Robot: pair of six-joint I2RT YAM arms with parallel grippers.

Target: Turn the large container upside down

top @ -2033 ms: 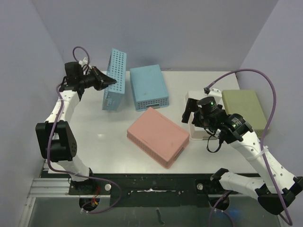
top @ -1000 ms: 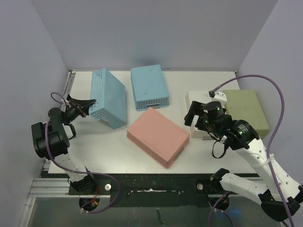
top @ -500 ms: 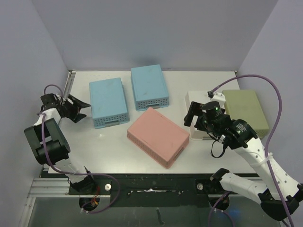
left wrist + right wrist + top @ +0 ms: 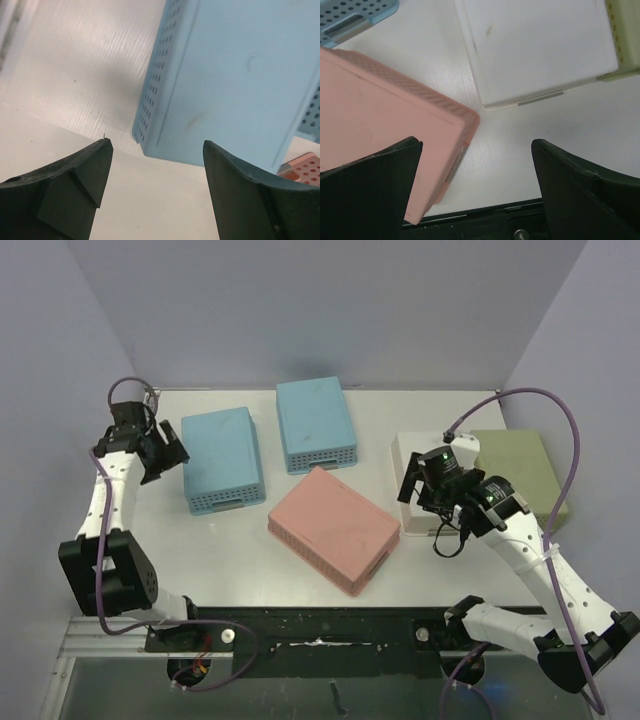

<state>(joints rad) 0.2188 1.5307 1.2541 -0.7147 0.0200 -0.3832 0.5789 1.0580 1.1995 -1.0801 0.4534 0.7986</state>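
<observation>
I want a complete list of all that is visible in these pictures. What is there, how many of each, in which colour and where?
left blue container: one, light blue, left side of the table, base up
far blue container: one, light blue, far middle, base up
pink container: one, pink, near middle
white container: one, white, right of the pink one
green container: one, olive green, far right, beside the white one
table: one, white
cables: two, purple, one along each arm
left gripper: one, black, open, empty, beside the left blue container
right gripper: one, black, open, empty, above the pink and white containers
</observation>
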